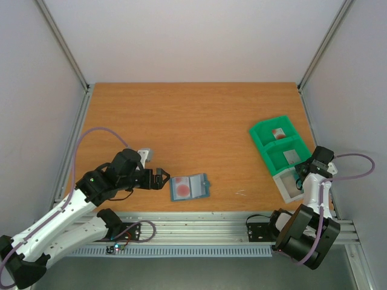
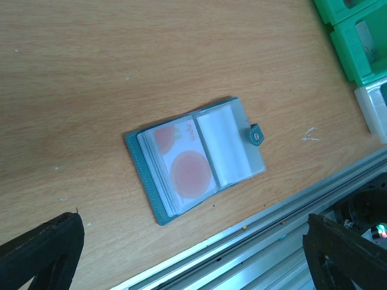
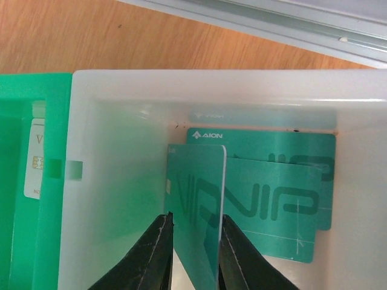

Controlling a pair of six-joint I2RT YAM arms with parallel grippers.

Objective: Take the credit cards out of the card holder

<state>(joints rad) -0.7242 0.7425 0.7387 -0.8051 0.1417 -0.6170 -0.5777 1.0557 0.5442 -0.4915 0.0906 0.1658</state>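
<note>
**One card over the bin, one left in the holder**

At the front left corner of the counter [image 1: 193, 115], the left arm [image 1: 91, 188] reaches in well above it with its jaws spread wide and nothing between them. They point to the right, straight at the holder [image 1: 190, 186], which lies near them with a short strip of bare wood between. The holder is spread open flat by the front edge, a little left of the middle. Its long axis runs nearly along that edge, so the left jaws face its short end. The left pocket shows a pale card with a red disc, the red card [image 2: 184, 169]. The right pocket looks clear, and a small snap tab sticks out past it.

Towards the right edge sits the green bin [image 1: 260, 134] with a card in each compartment. Touching its near end is a white bin [image 3: 115, 151] at the front right corner. The right arm [image 1: 315, 192] hangs over that bin, its jaws closed on a teal card [image 3: 196, 193] held on edge, with more teal cards [image 3: 284, 199] lying flat below.

The left arm is much the nearer to the holder, and the right is well apart from it and occupied. I'd judge the red card is the job remaining, and it lies rightward from the left jaws.
</note>
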